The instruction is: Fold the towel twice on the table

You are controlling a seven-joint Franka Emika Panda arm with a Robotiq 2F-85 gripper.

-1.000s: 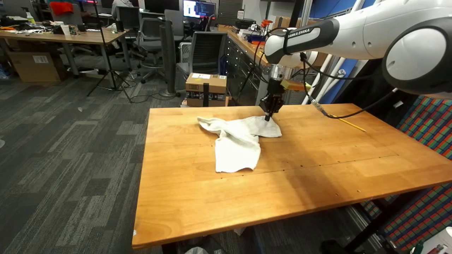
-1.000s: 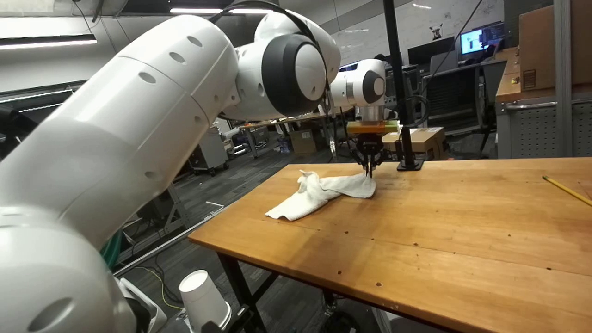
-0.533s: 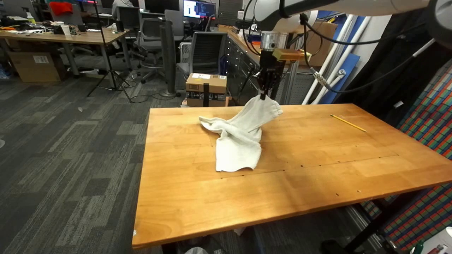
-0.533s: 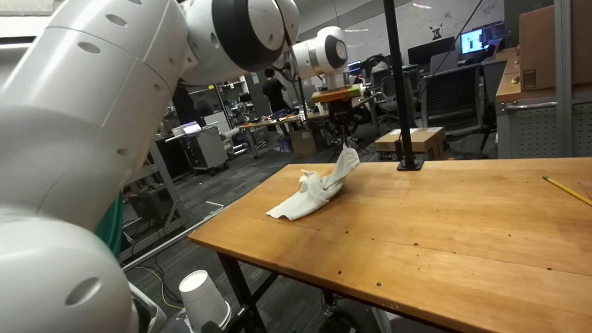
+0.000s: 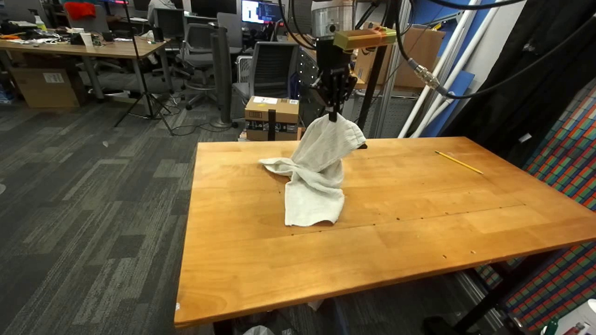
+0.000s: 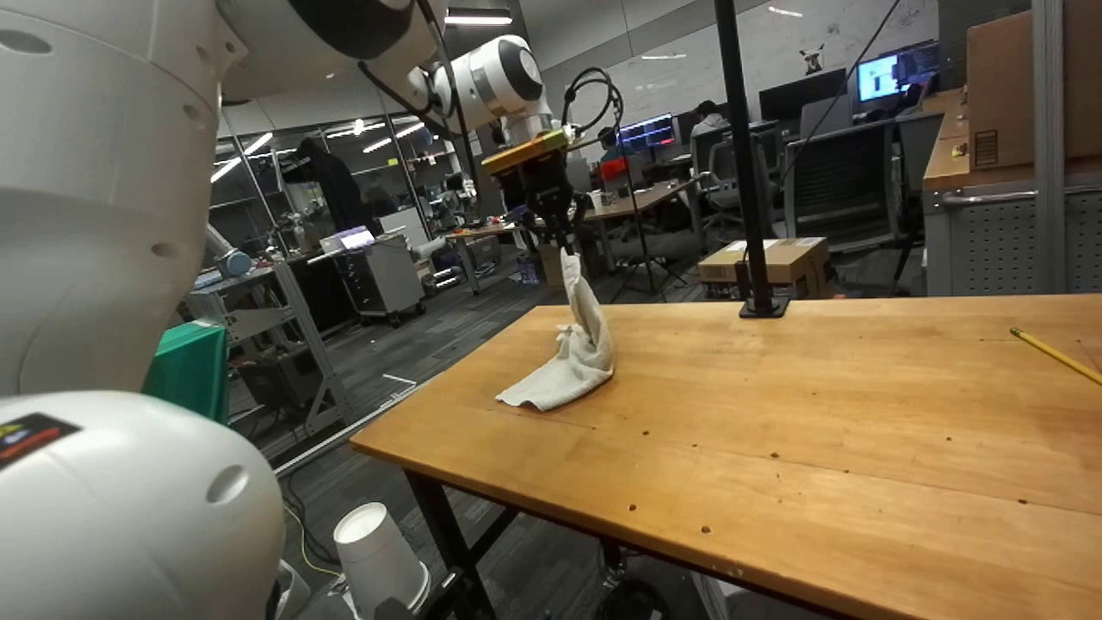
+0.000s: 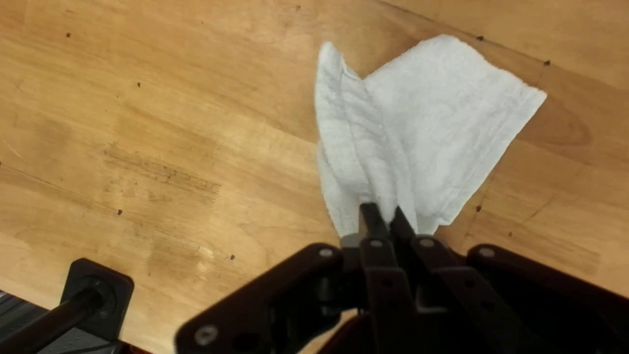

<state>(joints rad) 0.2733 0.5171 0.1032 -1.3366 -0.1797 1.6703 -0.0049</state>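
towel (image 5: 319, 163) hangs at its upper end from the fingers (image 7: 374, 222) and rests with its lower part on the orange-brown bench (image 5: 396, 251). the fingers are closed on it, white cloth pinched between the tips. in both exterior views the held end stands up off the planks, narrowing toward the grip. in an exterior view the cloth sits toward the left end of the bench; a broad flap (image 5: 313, 204) lies flat toward the near edge, a slim corner points left, and the middle is twisted into creases. in the wrist view the fingers show at the bottom and the cloth fans out beyond them, a rumpled ridge on the left, a smooth straight-edged flap on the right. a yellow pencil (image 5: 458, 162) lies on the bench, well apart from the towel. in an exterior view a black post (image 6: 743, 172) rises from a flat base plate (image 6: 764, 309) by the far edge of the bench, and the white arm (image 6: 472, 86) leans over from the left.
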